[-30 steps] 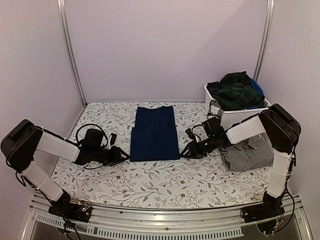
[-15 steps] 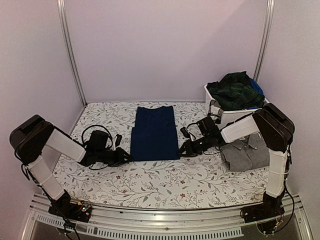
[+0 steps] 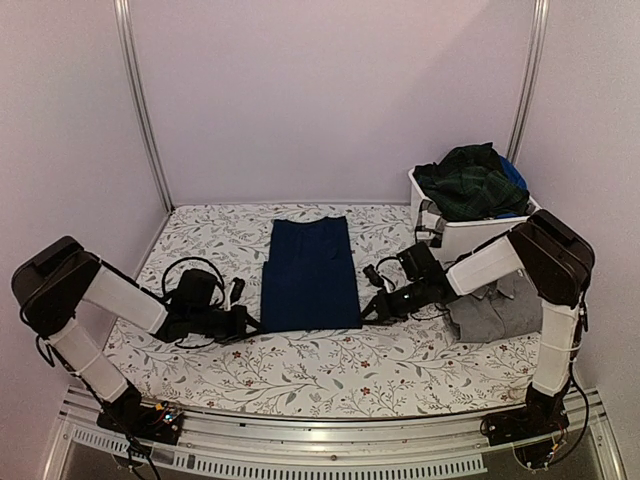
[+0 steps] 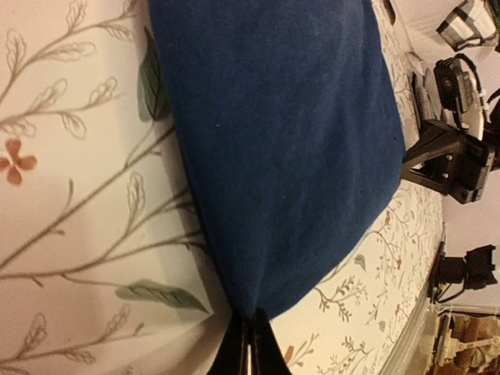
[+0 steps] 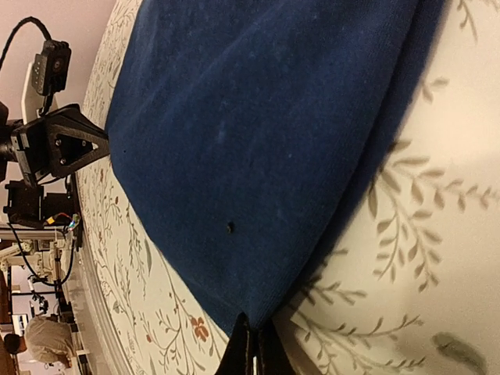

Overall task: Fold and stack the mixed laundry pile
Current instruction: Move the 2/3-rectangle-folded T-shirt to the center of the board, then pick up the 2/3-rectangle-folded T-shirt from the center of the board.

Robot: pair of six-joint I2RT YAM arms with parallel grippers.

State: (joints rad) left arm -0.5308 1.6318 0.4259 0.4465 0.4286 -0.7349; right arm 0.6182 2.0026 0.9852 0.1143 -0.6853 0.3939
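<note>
Two near corners of navy blue garment (image 3: 308, 272), left gripper (image 3: 250, 323) clenched on one, right gripper (image 3: 367, 313) on the other.

Navy blue folded cloth garment (image 3: 310, 270): matt woven fabric with a fine, soft nap. White floral-patterned table cloth (image 3: 330, 370): smooth, matt. White rectangular plastic bin (image 3: 470, 235): smooth, faint gloss. Silver metal front rail (image 3: 330, 432): satin sheen.

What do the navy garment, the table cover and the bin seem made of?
The navy garment looks like soft matte cloth, with a faint nap and lint specks. The table cover looks like smooth printed cloth, perhaps coated; it lies flat. The bin is probably white plastic: rigid straight walls.
</note>
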